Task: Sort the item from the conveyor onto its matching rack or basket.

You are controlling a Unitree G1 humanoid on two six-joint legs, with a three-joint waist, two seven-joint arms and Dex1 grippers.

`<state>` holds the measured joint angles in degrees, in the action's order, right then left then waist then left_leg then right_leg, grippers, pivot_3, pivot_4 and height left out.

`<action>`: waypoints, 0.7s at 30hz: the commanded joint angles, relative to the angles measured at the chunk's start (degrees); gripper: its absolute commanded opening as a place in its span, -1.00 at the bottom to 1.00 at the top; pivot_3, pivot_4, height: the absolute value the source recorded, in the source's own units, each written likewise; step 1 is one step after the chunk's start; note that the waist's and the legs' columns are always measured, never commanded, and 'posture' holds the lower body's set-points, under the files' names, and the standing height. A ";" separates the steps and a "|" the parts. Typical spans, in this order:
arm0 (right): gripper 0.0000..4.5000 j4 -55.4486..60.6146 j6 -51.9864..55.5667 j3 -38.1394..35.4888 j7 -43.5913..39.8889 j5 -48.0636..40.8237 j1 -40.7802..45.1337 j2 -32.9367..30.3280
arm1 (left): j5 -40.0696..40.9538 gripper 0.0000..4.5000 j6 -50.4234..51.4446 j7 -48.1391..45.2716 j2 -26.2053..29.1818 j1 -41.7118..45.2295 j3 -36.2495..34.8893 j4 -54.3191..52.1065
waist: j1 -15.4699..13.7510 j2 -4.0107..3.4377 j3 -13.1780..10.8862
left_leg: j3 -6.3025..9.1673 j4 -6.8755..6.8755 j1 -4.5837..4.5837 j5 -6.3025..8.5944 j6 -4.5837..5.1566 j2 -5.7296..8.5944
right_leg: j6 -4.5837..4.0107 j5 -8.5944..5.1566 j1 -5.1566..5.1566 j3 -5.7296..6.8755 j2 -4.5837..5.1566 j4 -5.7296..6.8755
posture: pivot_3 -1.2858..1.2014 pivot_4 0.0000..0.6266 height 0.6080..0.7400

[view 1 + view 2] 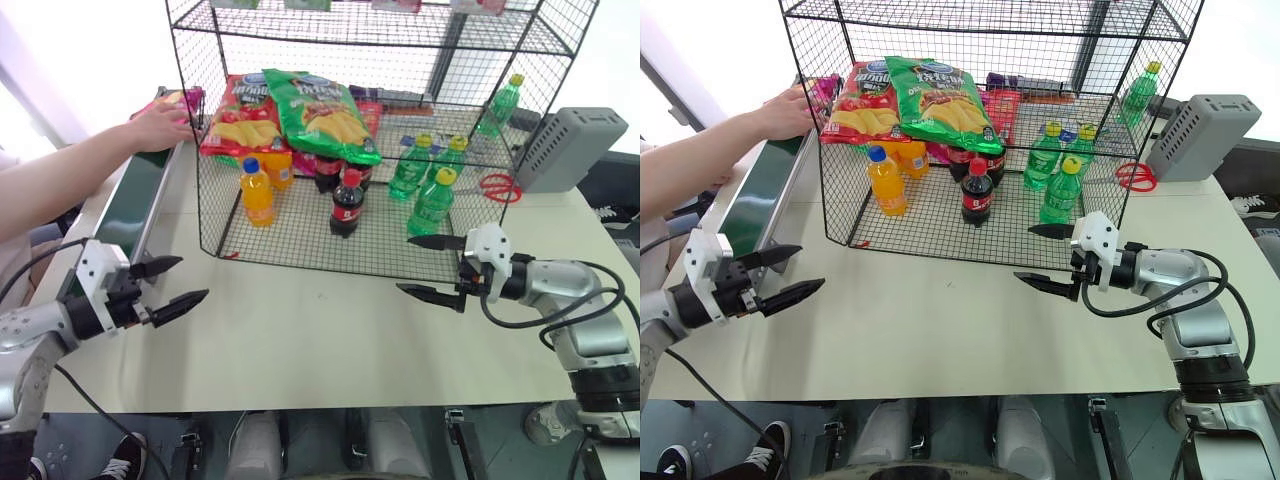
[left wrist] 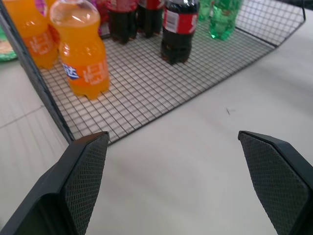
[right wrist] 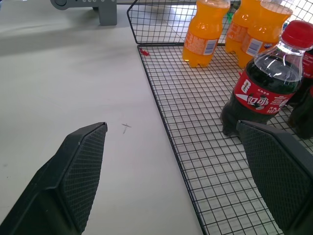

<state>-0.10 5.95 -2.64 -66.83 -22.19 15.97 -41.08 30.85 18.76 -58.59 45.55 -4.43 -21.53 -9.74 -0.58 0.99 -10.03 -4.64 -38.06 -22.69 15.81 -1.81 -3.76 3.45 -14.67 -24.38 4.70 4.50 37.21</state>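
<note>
Two grippers, left gripper (image 1: 168, 285) and right gripper (image 1: 434, 268), hover spread and empty before the rack (image 1: 300, 255); beside it, a person's hand (image 1: 160, 125) covers the pink bag (image 1: 185, 97) on the conveyor (image 1: 135, 205), its long axis hidden.

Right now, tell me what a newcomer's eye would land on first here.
The tall black wire rack at the table's middle draws the eye, stocked with orange, cola and green bottles and a green crisp bag lying over a red one. At the far left, a person's hand rests on the pink crisp bag at the conveyor. In front, the left gripper and right gripper hover open and empty.
</note>
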 commanded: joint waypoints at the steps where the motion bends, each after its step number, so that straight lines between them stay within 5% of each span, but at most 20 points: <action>1: 0.97 1.64 1.45 -0.25 0.54 -2.18 1.73 1.56 | -2.73 1.00 -3.32 3.22 -0.06 1.02 -1.79 -0.67 | -0.02 0.00 0.00 | 0.00 0.00 0.00 0.00 0.00 0.00 | 0.00 0.00 0.00 0.00 0.00 0.00 | 0.03 -0.52 1.00; 11: 0.97 7.17 10.57 3.61 2.60 -7.85 3.46 9.19 | -8.38 1.00 -13.70 9.19 -0.71 -3.18 -8.89 -0.66 | 0.33 -0.01 0.01 | -0.01 0.00 0.01 0.00 0.00 -0.04 | 0.00 0.00 0.00 0.00 -0.01 0.01 | 0.03 -0.52 1.00; 21: 0.97 4.26 10.27 10.29 1.26 -5.95 8.64 16.39 | -27.87 1.00 -36.46 15.46 2.53 -15.48 -19.48 6.14 | 1.14 0.00 0.02 | -0.01 0.02 -0.01 0.00 0.00 -0.04 | -0.02 0.00 -0.02 0.03 0.03 0.01 | 0.03 -0.52 1.00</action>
<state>3.99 17.44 6.82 -64.32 -28.30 24.14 -25.01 7.47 -12.52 -45.85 47.22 -18.44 -37.39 -4.86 0.55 0.99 -10.02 -4.66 -38.04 -22.70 15.82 -1.81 -3.80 3.43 -14.68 -24.40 4.73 4.54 37.21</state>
